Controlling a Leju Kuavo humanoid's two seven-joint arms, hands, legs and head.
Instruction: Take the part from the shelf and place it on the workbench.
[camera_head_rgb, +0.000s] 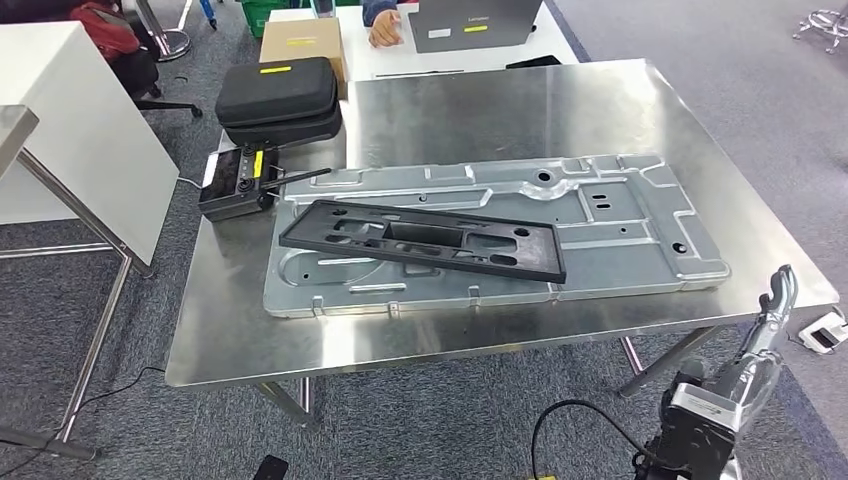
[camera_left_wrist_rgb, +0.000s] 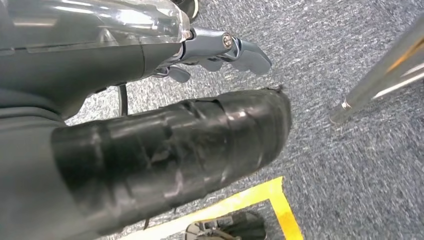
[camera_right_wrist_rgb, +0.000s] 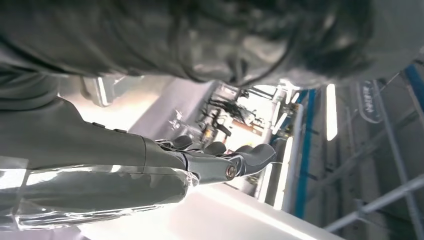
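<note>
Here the black part (camera_head_rgb: 425, 240) lies on the workbench (camera_head_rgb: 600, 110), well apart from the right hand (camera_head_rgb: 775, 300) (fingers spread, empty).

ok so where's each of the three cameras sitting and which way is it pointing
Head view: high on the body, looking forward and down at the steel workbench with the black part on a grey panel; the right hand rises at lower right.
Left wrist view: behind the left hand, looking down at carpet.
Right wrist view: behind the right hand, facing upward toward ceiling lights.
Shared: head and right wrist views both show the right hand.
</note>
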